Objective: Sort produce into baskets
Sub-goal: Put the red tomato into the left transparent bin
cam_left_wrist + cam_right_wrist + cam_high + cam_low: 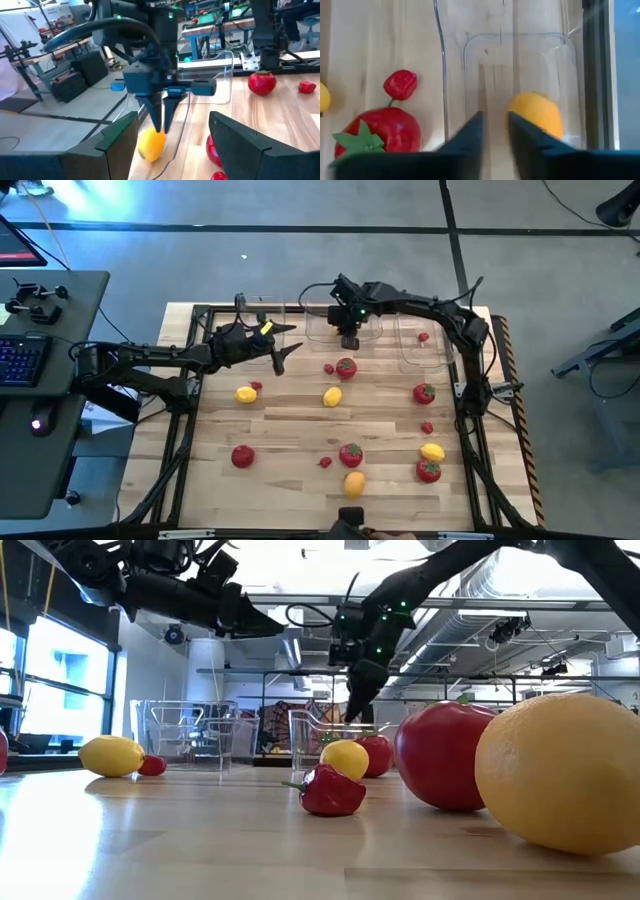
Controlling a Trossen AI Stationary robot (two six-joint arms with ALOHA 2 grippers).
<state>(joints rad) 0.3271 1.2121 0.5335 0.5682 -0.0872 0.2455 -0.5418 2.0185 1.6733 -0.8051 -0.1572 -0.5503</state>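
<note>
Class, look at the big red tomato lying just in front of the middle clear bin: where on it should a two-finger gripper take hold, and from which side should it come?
Grip the tomato across its round red body, coming straight down from above. It sits on the table with its green top up, so the fingers should straddle the widest part, below the leaves. The small red berry beside it leaves little room there.

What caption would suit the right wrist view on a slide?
Right gripper, fingers nearly closed and empty, above a clear bin holding an orange fruit; tomato outside.

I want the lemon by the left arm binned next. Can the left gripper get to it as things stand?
Probably yes: the left gripper hangs open just beyond the yellow lemon, with only a small red berry beside it and nothing over it.
</note>
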